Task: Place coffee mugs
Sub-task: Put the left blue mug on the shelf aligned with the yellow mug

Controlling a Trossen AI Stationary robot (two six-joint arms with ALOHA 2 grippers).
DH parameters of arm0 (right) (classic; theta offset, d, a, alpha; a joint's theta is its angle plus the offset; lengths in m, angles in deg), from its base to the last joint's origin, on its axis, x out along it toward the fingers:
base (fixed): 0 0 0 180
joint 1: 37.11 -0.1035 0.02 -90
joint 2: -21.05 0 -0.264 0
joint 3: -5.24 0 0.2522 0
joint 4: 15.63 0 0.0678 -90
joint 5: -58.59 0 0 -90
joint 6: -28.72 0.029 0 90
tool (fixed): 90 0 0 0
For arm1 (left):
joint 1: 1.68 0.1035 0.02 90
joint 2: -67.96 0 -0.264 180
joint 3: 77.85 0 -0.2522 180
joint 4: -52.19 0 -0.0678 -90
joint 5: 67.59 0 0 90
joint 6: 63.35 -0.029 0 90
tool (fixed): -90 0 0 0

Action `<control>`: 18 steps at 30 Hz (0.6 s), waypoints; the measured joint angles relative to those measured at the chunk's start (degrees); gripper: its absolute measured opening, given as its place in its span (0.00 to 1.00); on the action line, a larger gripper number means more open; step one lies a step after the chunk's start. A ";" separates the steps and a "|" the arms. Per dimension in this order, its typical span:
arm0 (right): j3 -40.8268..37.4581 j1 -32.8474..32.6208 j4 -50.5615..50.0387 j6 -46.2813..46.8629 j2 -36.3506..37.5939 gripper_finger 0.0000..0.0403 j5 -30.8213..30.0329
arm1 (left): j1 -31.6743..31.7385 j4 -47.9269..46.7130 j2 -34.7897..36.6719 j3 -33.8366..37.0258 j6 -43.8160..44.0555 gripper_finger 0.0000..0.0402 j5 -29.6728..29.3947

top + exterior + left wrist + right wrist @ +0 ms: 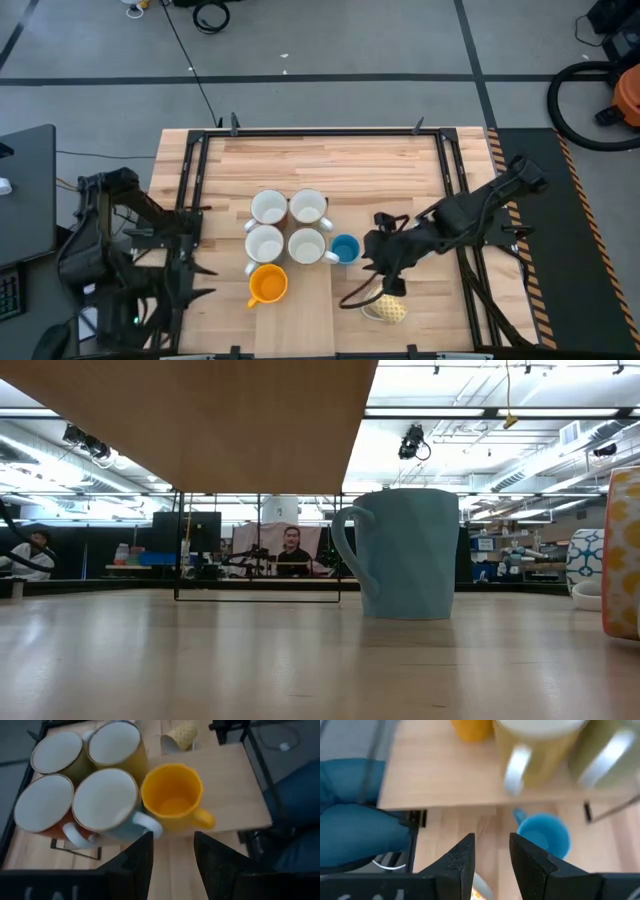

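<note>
Several mugs with white insides stand upright in a tight cluster mid-table. An orange mug stands just near of them and a bright blue mug just to their right. A yellow patterned mug lies toward the near right. My right gripper is open and empty high above the table near that mug, and its wrist view looks past the fingers at the blue mug. My left gripper is open and empty at the table's left edge, facing the orange mug.
A black metal frame runs round the wooden table. The low view shows the blue mug close up, the yellow patterned mug at the right edge and a blue-and-white patterned one behind. Bare wood lies at the far side.
</note>
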 joint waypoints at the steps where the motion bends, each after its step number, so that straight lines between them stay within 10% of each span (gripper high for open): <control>1: -1.75 0.02 0.59 1.71 -0.08 0.31 -0.02 | -1.30 0.06 -0.01 1.20 1.42 0.37 -1.03; 18: -19.89 8.98 7.00 17.92 -0.09 0.31 -0.22 | -8.83 13.73 -0.07 31.05 26.79 0.37 -3.14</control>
